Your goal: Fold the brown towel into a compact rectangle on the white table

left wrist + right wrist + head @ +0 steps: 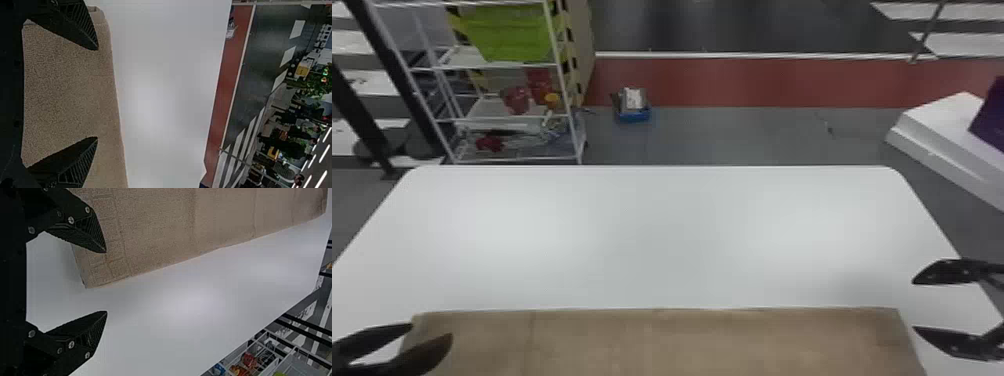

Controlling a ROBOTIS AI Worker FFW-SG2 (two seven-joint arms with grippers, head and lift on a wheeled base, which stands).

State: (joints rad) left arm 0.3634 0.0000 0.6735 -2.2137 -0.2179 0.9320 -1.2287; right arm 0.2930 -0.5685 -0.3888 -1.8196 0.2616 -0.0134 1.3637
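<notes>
The brown towel (662, 342) lies flat along the near side of the white table (652, 225), its far edge running nearly straight across. At its far left corner my left gripper (432, 331) stands open over the cloth. My right gripper (914, 305) is open just off the towel's right edge. In the left wrist view, the towel (70, 86) spreads behind the open fingers of my left gripper (98, 93). In the right wrist view, one towel corner (105, 268) shows close to the upper finger of my right gripper (106, 282), with nothing held.
Beyond the table stand a white wire rack (507, 117) at the back left and a small blue bin (633, 115) on the floor. A white platform (947, 135) with a purple object (991, 117) is at the right. The table's far edge is rounded at both corners.
</notes>
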